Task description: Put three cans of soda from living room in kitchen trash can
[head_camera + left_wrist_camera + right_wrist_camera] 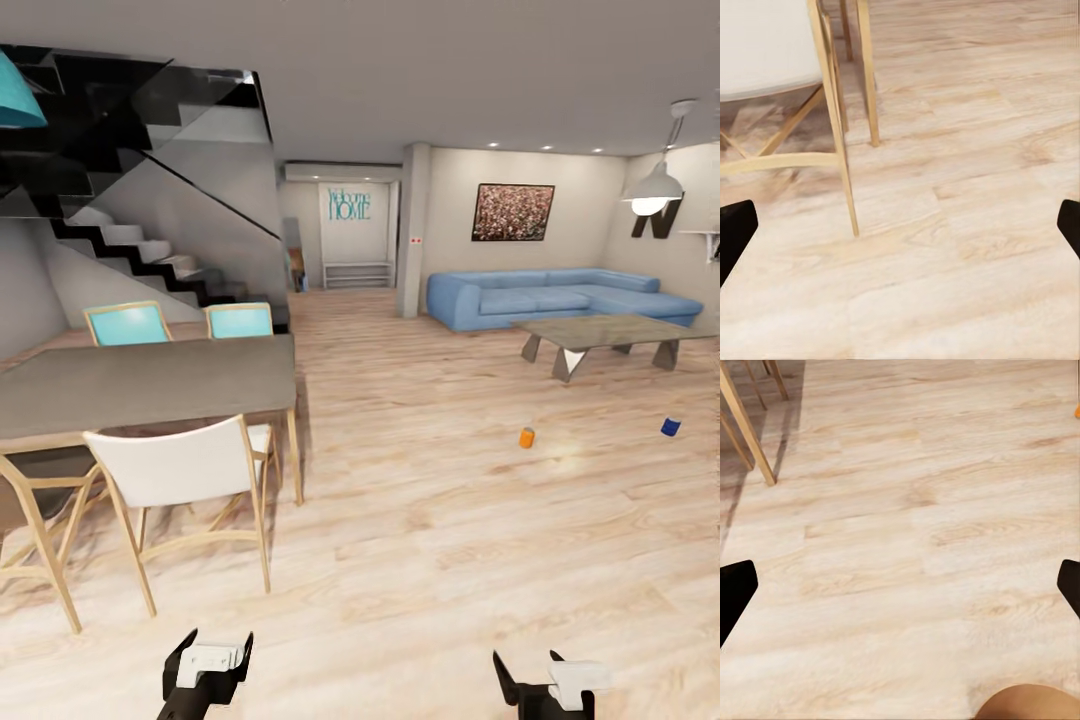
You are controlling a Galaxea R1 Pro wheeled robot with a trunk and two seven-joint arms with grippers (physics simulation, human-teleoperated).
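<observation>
In the living room area, an orange soda can (526,437) stands on the wood floor, and a dark blue can (670,427) stands farther right. Both are well ahead of me, in front of the grey-brown coffee table (610,335). A sliver of orange (1077,411) shows at the edge of the right wrist view. The second orange can and the trash can are out of view. My left gripper (210,662) (900,232) and right gripper (545,685) (900,589) hang low over bare floor, both open and holding nothing.
A grey dining table (140,385) with a white chair (180,465) and teal chairs (128,324) stands at my left. A blue corner sofa (560,297) lines the far wall, with stairs (150,250) at back left. A rounded brown shape (1027,703) shows close by the right arm.
</observation>
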